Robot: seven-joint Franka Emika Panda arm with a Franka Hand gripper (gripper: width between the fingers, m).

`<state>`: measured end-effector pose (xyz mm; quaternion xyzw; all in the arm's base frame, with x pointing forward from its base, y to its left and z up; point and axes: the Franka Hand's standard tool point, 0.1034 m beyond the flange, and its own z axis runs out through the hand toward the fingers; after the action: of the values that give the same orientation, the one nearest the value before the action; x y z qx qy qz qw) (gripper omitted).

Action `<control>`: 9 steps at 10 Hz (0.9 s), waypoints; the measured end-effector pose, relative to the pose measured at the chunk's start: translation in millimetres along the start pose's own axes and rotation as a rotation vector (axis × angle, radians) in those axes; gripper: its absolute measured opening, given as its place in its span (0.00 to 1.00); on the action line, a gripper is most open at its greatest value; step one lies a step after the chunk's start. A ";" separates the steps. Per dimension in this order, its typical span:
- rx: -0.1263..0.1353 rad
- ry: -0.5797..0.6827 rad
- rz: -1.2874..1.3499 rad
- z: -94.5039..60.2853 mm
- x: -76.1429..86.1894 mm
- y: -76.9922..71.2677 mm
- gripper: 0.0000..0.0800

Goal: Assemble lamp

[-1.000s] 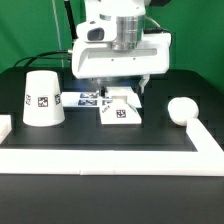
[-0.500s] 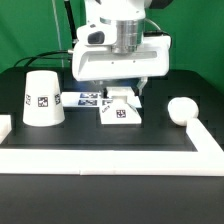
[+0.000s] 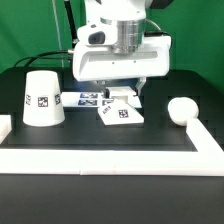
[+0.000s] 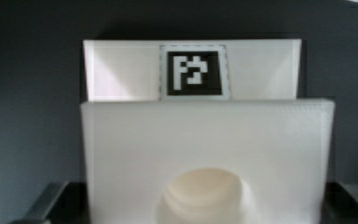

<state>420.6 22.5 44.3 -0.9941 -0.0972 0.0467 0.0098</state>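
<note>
**The lamp base has just turned a little on the table under the gripper.**

Compared with half a second ago, the base (image 3: 121, 112) sits slightly skewed in the exterior view, with its corner toward 4 o'clock swung outward, while the gripper (image 3: 122, 94) hangs directly over it. In the wrist view the dark fingers (image 4: 55, 200) sit against the base's two sides, so the jaws look closed on it. The grasp therefore seems made, and the base appears ready to be moved. The count is one base at the centre of the table, one shade (image 3: 41, 98) standing mouth-down at 9 o'clock from the base, and one bulb (image 3: 181, 109) lying at 3 o'clock, both well apart from it. The single marker board (image 3: 84, 98) lies just beside the base at 10 o'clock.
</note>
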 end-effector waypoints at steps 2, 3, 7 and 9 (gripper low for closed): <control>0.000 -0.001 0.002 0.0 1.3 -1.2 0.67; -0.001 0.005 -0.001 -0.5 7.5 -4.9 0.67; -0.004 0.047 -0.016 -4.3 48.4 -14.9 0.67; -0.005 0.072 -0.021 -7.1 75.1 -16.2 0.67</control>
<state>491.5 52.9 45.0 -0.9941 -0.1072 0.0103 0.0114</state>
